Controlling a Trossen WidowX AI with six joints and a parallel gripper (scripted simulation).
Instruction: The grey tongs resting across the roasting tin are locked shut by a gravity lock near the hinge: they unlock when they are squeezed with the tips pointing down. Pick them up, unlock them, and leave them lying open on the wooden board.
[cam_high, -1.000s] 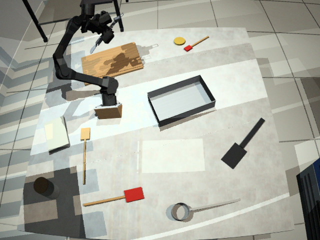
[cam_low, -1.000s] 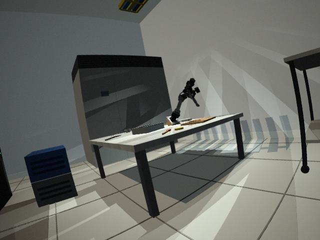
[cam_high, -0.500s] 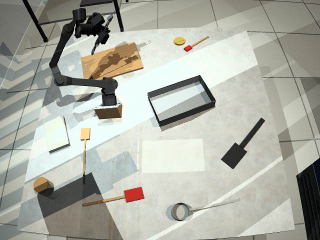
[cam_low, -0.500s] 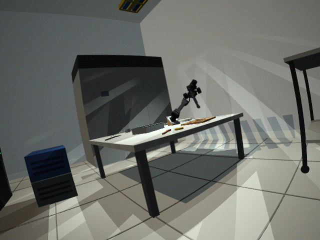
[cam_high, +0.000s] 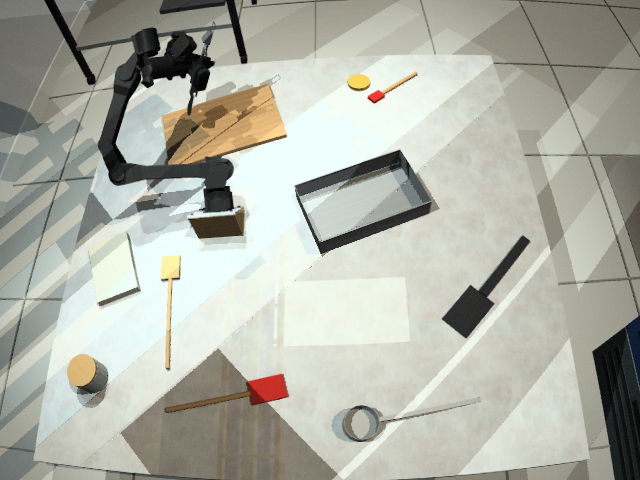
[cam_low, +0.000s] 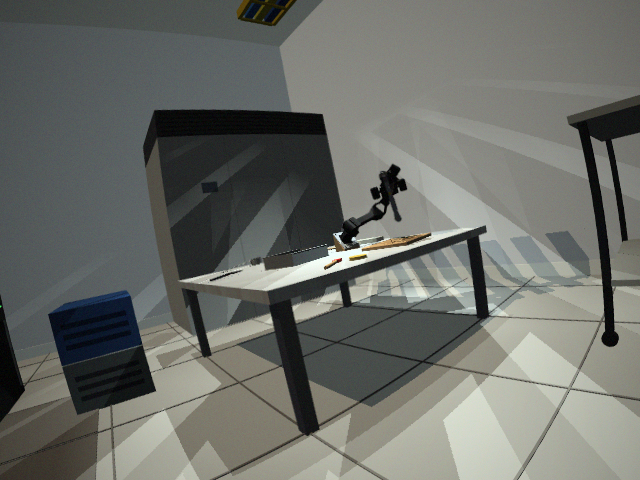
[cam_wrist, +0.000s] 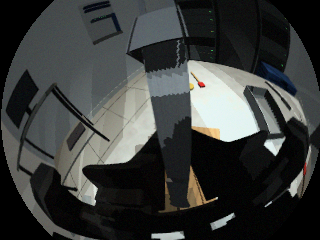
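The grey tongs (cam_high: 207, 38) (cam_low: 395, 207) (cam_wrist: 172, 110) were held in the air, clear of the worktop (cam_high: 465, 180) (cam_low: 242, 289) (cam_wrist: 225, 110), near the far side of the wooden board (cam_high: 258, 111) (cam_low: 413, 239) (cam_wrist: 207, 132). The end effector (cam_high: 205, 57) (cam_low: 388, 187) (cam_wrist: 170, 130) was closed on them, gripping partway along the length. The roasting tin (cam_high: 374, 229) (cam_low: 305, 255) (cam_wrist: 253, 107) stood well apart, with nothing lying across it.

In the exterior view a long end was seen hanging steeply down, judged to be the tip end. Whether the lock had been released could not be told; no spread between the arms was made out.

Step in hand, as judged: unlocking. For this the tips were best kept as near straight down as reach allowed, with the squeeze held firm on both arms until the lock dropped. Too shallow a tilt might have left it locked; a loose squeeze might have let the tongs swivel or slip. After that, a low, level lay-down over the middle of the board was called for, turned gently, with the grip eased only once the board bore the weight, so that the arms could spread.
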